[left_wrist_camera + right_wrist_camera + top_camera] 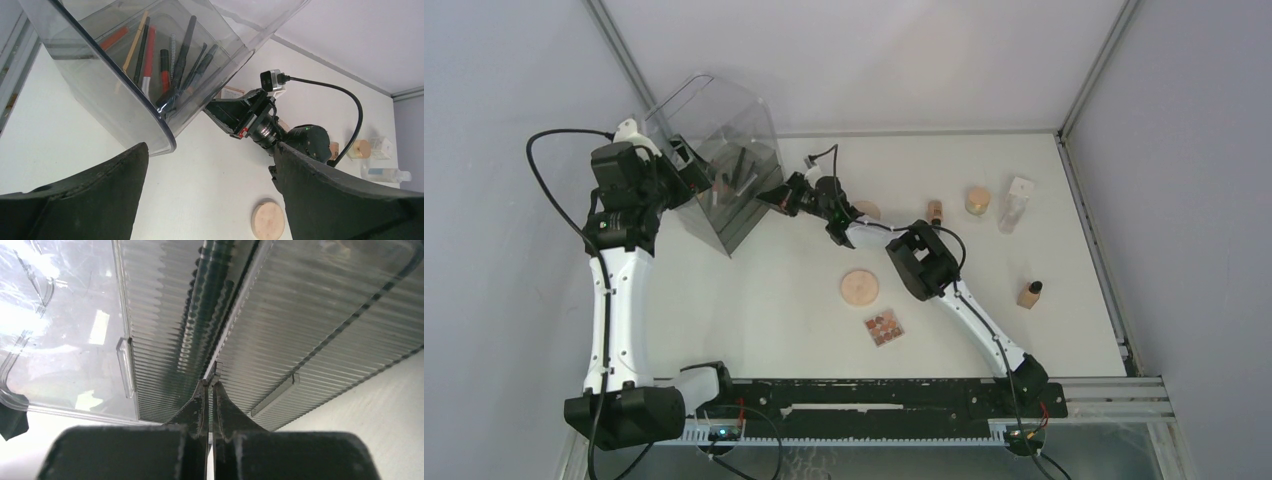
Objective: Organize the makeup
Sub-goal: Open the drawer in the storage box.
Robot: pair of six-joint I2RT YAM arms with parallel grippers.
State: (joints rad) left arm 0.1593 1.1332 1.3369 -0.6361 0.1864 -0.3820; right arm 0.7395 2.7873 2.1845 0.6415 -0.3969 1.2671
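The clear organizer point(724, 170) stands tilted at the back left. Black brushes point(182, 55) and red pencils point(148, 52) lie inside it. My right gripper point(774, 197) is shut on a thin clear edge of the organizer point(300, 315), pinched at its fingertips point(210, 384). My left gripper point(680, 160) is open and empty beside the organizer's left side; its fingers point(75, 200) spread wide around empty air. A round peach disc point(859, 286) and a square palette point(884, 327) lie mid-table. The disc also shows in the left wrist view point(267, 219).
A second disc point(867, 209) is partly hidden behind the right arm. A small bottle point(935, 211), a jar point(977, 201) and a clear bottle point(1014, 205) stand at the back right. A tan bottle point(1029, 294) stands on the right. The walls are close behind the organizer.
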